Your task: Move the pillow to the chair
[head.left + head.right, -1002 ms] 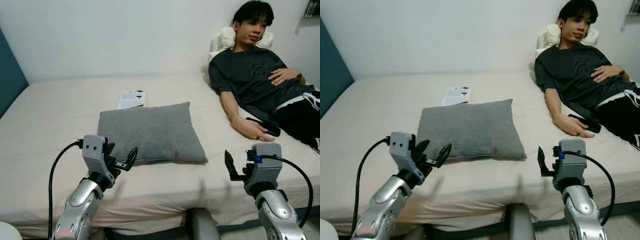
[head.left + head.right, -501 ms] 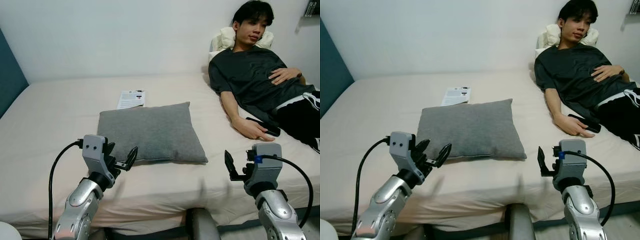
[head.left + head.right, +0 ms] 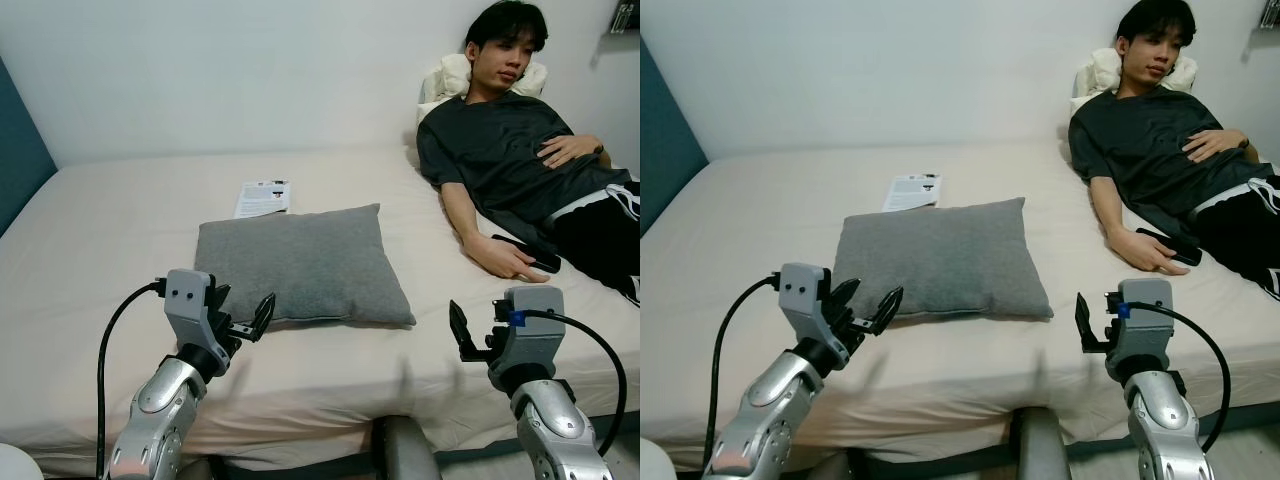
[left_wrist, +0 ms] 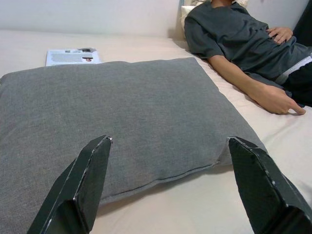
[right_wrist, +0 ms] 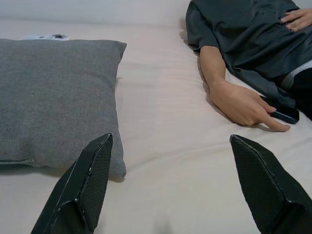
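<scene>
- Eye views: a cream-sheeted bed (image 3: 100, 230) runs to a white wall; a person (image 3: 510, 150) reclines at its right edge.
- The grey woven pillow (image 3: 300, 262) lies flat near the bed's front edge, a leaflet (image 3: 263, 197) just behind it.
- Left wrist view: the left gripper (image 4: 168, 187) is spread wide at the pillow's front edge, holding nothing.
- Right wrist view: the right gripper (image 5: 175, 187), released, hovers over bare sheet beside the pillow's corner.

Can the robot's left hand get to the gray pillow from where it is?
Probably yes. The left gripper hovers open just before the near edge of the gray pillow, which lies flat on the bed. Nothing sits between them; the person is off to the side and the booklet is behind the pillow.
</scene>
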Motion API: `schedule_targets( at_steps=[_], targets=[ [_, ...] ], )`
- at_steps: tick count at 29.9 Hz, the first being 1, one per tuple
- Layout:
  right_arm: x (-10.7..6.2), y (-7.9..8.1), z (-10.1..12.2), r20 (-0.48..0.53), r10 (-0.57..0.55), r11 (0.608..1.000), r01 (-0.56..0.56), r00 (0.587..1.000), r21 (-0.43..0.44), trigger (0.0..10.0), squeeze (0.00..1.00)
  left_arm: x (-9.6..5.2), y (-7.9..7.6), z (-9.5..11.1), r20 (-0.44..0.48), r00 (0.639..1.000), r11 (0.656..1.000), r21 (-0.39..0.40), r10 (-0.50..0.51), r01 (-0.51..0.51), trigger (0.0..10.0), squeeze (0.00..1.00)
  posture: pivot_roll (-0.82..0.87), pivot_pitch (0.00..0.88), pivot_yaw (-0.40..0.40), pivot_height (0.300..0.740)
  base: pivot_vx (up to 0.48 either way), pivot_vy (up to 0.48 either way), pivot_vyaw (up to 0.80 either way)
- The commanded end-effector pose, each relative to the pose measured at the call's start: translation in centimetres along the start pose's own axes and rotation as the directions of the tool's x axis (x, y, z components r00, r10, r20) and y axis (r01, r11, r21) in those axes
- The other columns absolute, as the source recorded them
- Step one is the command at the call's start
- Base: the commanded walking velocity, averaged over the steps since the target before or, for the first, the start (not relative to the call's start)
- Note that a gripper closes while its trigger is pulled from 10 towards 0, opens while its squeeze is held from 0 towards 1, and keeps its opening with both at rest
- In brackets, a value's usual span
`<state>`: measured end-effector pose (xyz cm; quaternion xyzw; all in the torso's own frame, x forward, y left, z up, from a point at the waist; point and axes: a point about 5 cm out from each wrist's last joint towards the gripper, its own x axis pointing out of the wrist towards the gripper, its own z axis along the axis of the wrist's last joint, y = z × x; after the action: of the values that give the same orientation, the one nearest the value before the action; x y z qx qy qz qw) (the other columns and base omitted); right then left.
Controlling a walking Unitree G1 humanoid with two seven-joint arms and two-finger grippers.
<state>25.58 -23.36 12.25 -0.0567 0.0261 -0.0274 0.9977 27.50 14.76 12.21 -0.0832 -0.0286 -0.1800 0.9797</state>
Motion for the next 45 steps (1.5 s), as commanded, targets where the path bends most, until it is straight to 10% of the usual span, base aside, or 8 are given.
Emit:
schedule_targets(
  at_steps=[1,45],
  targets=[
    [-0.08,-0.03,0.17,0.015,-0.002,1.000,0.002,1.000,0.023,10.0,0.00,-0.11,0.37,0.04,-0.004,1.000,1.000,0.009,0.010,-0.010,10.0,0.00,-0.11,0.010,0.007,0.376,0.000,0.000,0.00],
    [-0.16,-0.09,0.03,0.013,-0.001,0.999,0.000,1.000,0.034,10.0,0.00,-0.15,0.32,-0.04,-0.007,1.000,1.000,0.015,0.013,-0.013,10.0,0.00,-0.11,0.005,0.007,0.376,0.000,0.000,0.00]
  ],
)
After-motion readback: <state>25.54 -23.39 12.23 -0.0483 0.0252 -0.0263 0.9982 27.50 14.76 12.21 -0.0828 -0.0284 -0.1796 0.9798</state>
